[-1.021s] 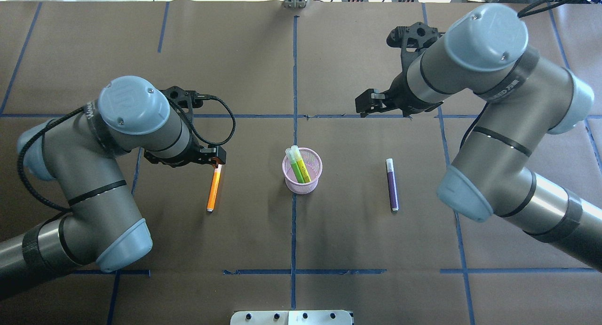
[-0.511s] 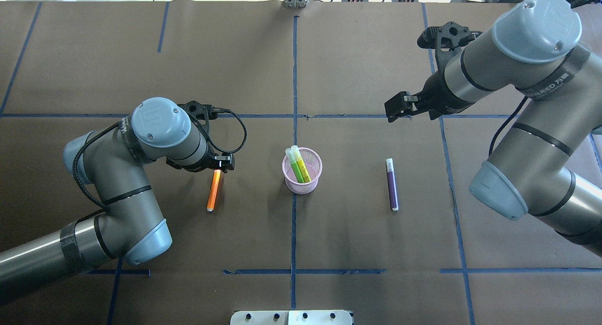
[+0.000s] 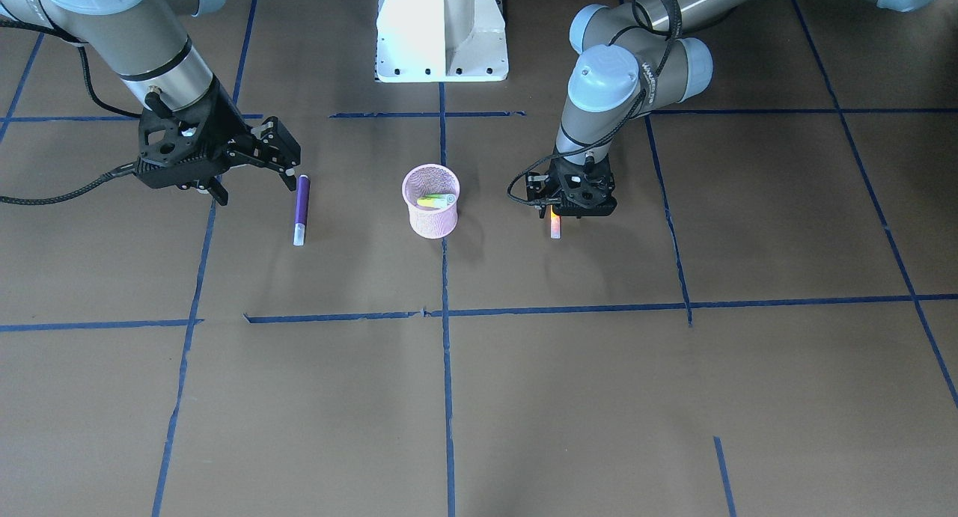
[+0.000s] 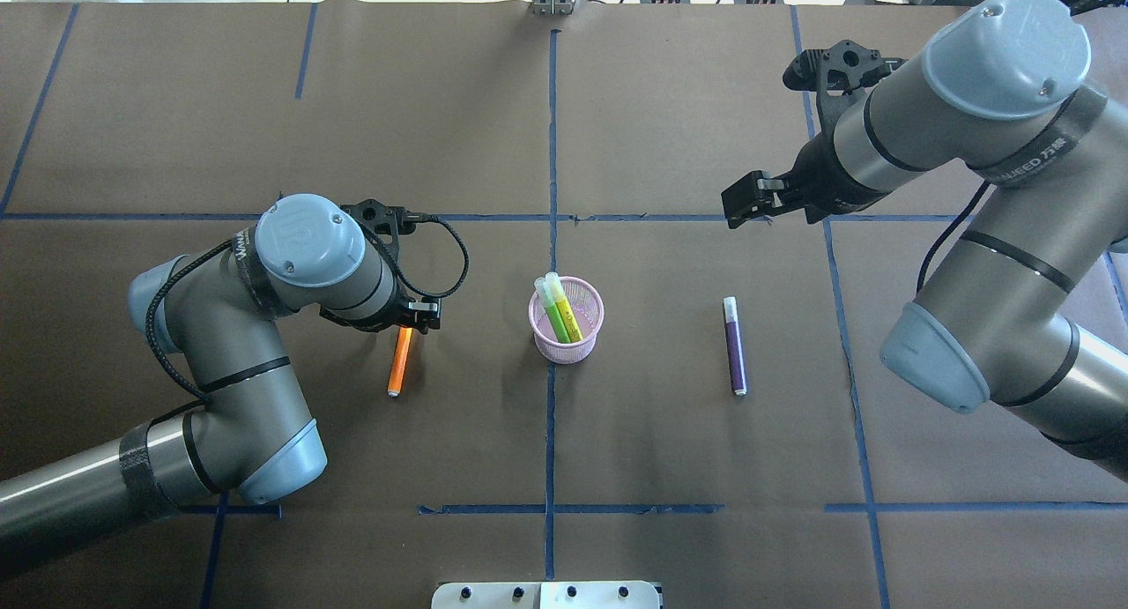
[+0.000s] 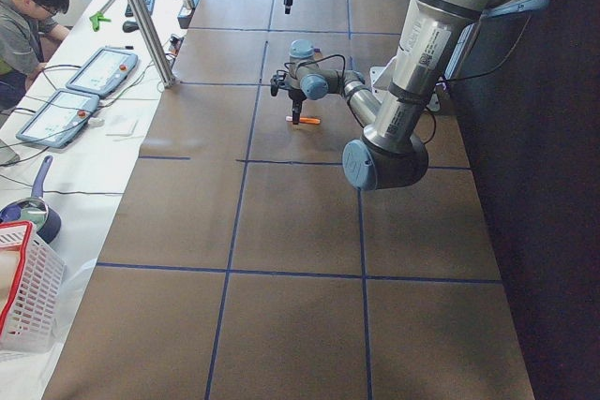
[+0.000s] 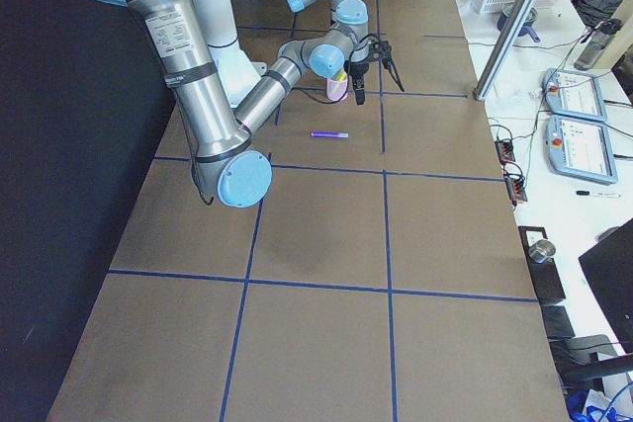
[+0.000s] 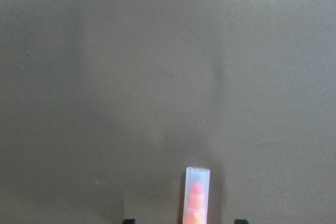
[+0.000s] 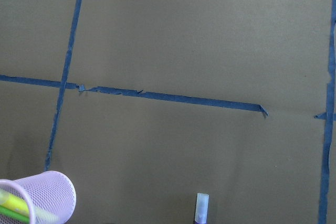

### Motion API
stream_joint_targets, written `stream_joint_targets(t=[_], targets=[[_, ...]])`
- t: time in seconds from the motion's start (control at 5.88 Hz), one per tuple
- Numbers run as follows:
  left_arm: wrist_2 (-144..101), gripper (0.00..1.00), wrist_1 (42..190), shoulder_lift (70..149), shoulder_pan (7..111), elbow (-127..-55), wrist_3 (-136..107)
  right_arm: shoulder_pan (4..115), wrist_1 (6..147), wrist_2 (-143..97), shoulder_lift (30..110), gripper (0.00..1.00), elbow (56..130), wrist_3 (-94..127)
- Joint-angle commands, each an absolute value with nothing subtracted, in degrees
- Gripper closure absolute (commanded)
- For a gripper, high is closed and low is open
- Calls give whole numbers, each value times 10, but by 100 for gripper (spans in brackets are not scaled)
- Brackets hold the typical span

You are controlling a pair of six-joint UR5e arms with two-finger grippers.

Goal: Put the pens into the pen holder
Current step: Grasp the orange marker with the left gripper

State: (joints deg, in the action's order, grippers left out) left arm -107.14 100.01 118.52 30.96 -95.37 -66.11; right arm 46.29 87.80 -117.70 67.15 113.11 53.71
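The pink mesh pen holder (image 4: 583, 348) stands at the table's middle with a green pen (image 4: 553, 314) and a yellow pen (image 4: 568, 316) in it; it also shows in the front view (image 3: 430, 214). An orange pen (image 4: 398, 367) lies left of it. My left gripper (image 4: 414, 316) is low over that pen's far end, open, with a finger on each side of the capped tip (image 7: 197, 192). A purple pen (image 4: 734, 349) lies right of the holder. My right gripper (image 4: 742, 205) hangs open above the table, beyond the purple pen's cap (image 8: 202, 205).
Brown paper covers the table, with blue tape lines (image 4: 551, 151) in a grid. The robot's white base plate (image 3: 441, 31) sits at the robot's side of the table. An operator and tablets (image 5: 94, 72) are past the table's far edge.
My left gripper has come down over the orange pen's capped end. My right arm swung to the right and then held still. The pens and the holder have not moved.
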Motion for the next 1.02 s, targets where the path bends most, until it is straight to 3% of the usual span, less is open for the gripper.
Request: stream_joint_targets(t=[0.0, 0.51, 0.85], targets=[[-1071, 32, 1000, 1185, 308, -954, -660, 463, 878, -1177, 672, 0, 1131, 539], [-1071, 35, 1001, 1186, 304, -945, -660, 463, 878, -1178, 672, 0, 1132, 540], [-1071, 76, 1000, 1186, 304, -945, -661, 463, 878, -1178, 671, 0, 1132, 541]])
